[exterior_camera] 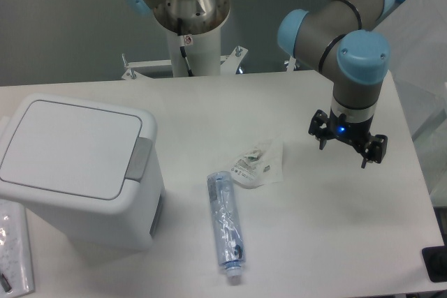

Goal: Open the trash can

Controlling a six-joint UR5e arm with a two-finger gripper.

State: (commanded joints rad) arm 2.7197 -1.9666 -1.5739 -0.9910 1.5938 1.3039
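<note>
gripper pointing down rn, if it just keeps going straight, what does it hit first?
Likely bare table. The gripper hangs over the right side, apart from the plastic packet, the tube and the trash can. Depth is unclear from one view.

White table (pixel 293 235): trash can (pixel 77 165), tube (pixel 225 227), packet (pixel 257 163).

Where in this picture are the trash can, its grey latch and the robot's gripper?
trash can (pixel 66 148): fixed camera view, middle of its flat white lid.
grey latch (pixel 139 159): fixed camera view, centre of the latch.
gripper (pixel 348 146): fixed camera view, midway between its fingertips.
</note>
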